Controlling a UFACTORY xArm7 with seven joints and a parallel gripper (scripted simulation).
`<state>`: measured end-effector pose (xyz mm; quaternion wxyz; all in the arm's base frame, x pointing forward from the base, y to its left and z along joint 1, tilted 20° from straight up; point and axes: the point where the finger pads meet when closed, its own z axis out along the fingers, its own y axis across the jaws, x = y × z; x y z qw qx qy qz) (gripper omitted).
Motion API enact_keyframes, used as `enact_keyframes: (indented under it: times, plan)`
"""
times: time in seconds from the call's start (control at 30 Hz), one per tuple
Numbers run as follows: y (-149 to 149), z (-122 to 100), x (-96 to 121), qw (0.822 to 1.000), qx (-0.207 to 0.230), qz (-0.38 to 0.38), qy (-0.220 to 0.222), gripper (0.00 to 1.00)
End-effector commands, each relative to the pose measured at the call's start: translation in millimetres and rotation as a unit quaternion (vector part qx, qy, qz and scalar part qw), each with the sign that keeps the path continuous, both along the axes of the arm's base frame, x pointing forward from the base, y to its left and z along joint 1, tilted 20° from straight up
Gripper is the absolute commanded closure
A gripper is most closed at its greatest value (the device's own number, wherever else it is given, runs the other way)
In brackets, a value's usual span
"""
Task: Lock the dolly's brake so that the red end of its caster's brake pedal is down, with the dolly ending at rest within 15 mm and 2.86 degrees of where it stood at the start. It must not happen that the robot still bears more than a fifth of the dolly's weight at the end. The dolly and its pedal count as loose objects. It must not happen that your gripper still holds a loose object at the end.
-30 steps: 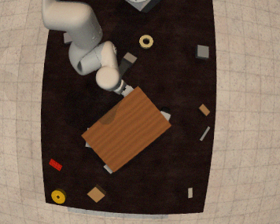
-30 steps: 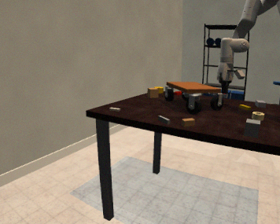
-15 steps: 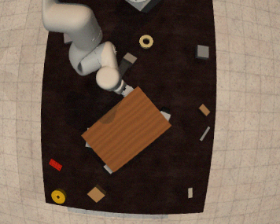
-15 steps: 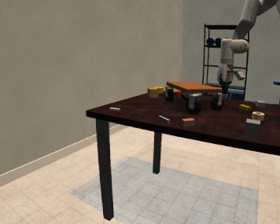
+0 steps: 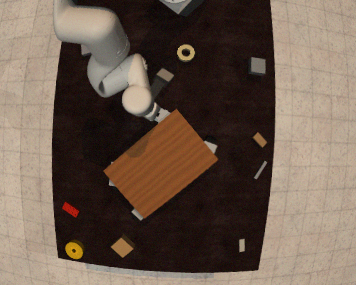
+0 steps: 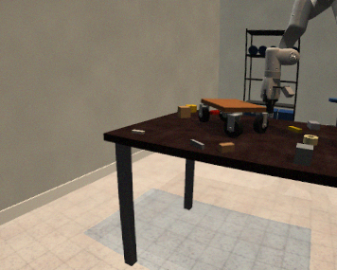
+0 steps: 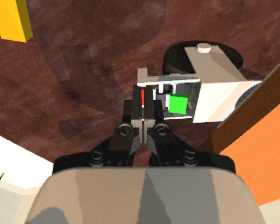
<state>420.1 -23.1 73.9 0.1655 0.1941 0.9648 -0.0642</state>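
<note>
Clenched tight with nothing between its black fingers, the gripper (image 7: 143, 121) points down at one corner of the dolly (image 5: 160, 163), its fingertips meeting right over the thin red end of the brake pedal (image 7: 142, 97). From the wrist view the red strip sits in the narrow slit between the closed fingers, so whether they touch it cannot be told.

Going left to right across the dark brown table (image 5: 88, 131): near the front left corner lie a small red brick (image 5: 70, 209) and a yellow ring (image 5: 74, 250), with a tan cube (image 5: 122, 246) just beside them. Toward the middle stands the dolly, a flat rectangular deck of orange-brown wood grain, turned at an angle to the table edges and raised on black casters. The caster (image 7: 210, 75) under the gripper has a light grey metal bracket, a black wheel behind it, and a bright green block (image 7: 177, 104) to the right of the red end. Above the dolly, a pale yellow ring (image 5: 186, 53) lies near the arm's base (image 5: 185, 3). Farther right sit a grey cube (image 5: 258, 66), a small tan block (image 5: 259, 139), and a thin grey bar (image 5: 260, 170).
</note>
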Motion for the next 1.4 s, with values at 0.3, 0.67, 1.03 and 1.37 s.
enact_keyframes:
  times: [0.3, 0.67, 1.03, 1.37]
  plan:
    - [0, -3, -1, 1.0, 0.0, 0.0, 0.003, 1.0]
    - [0, -3, -1, 1.0, 0.0, 0.0, 0.003, 1.0]
    - [2, 5, -4, 1.0, 0.0, 0.0, 0.003, 1.0]
    - [9, 39, -15, 1.0, 0.0, 0.0, 0.003, 1.0]
